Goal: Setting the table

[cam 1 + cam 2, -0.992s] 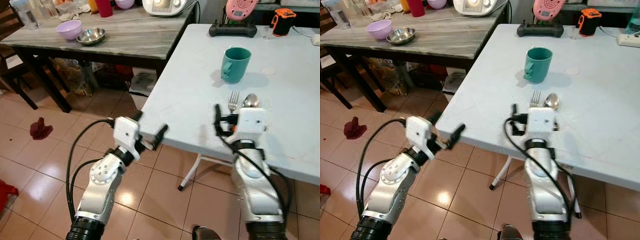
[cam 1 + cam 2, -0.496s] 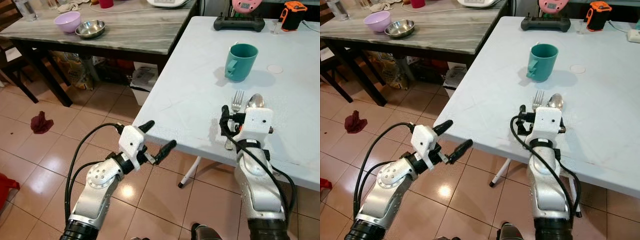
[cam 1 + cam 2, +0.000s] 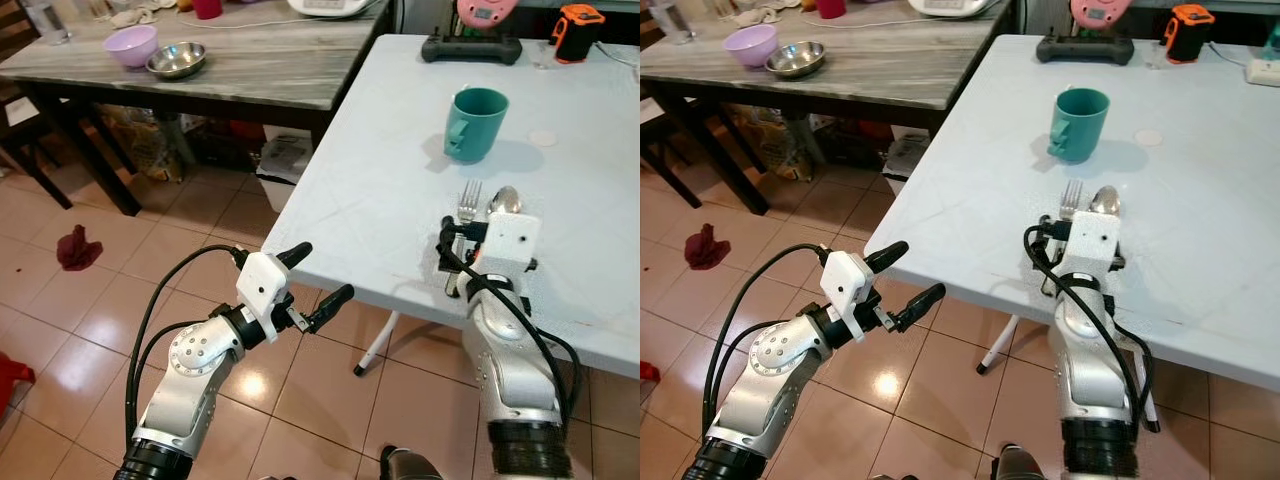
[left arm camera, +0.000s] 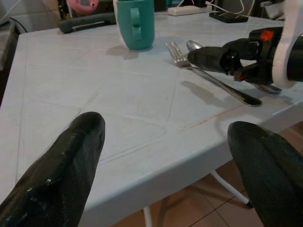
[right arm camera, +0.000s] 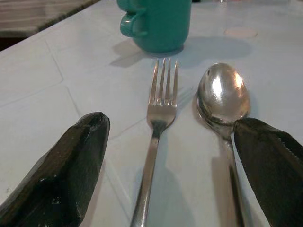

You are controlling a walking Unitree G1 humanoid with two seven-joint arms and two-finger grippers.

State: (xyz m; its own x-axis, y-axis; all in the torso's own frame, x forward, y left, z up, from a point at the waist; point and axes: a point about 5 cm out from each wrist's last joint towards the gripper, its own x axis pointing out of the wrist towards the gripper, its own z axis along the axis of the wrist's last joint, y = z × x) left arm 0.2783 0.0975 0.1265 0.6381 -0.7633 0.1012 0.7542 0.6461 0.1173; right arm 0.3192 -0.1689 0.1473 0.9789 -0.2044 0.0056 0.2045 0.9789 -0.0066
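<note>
So the fork (image 5: 158,111) and spoon (image 5: 222,97) are lying side by side on the white table (image 3: 380,170), handles toward the near edge, with the teal mug (image 3: 474,123) a bit farther back. The right claw (image 5: 165,161) is spread wide and straddling both handles without gripping either; in the right wrist view the fork runs down between the fingers and the spoon sits just inside the far-side one.

Compared with a second ago, the cutlery hasn't shifted relative to the mug at all. The head camera has wandered a little, so the whole scene slides, but that's the view moving and not the stuff. The left claw (image 3: 312,280) has barely moved: it was just off the table's near-left corner, and it still hangs off the edge over the tiled floor (image 3: 90,320), fingers apart and empty. The right arm has come down a touch toward the cutlery. My read is that the fork and spoon are yet to be picked up, so this bit of the setting isn't done and the right arm is moving in.

Hard to see: the cutlery handles are hidden under the right wrist housing in the head views, so I can't tell exactly how they end. No plate in view. The dark table (image 3: 250,80) far left carries a purple bowl (image 3: 131,45) and a steel bowl (image 3: 177,60), while stuff along the top edge is cut off.
</note>
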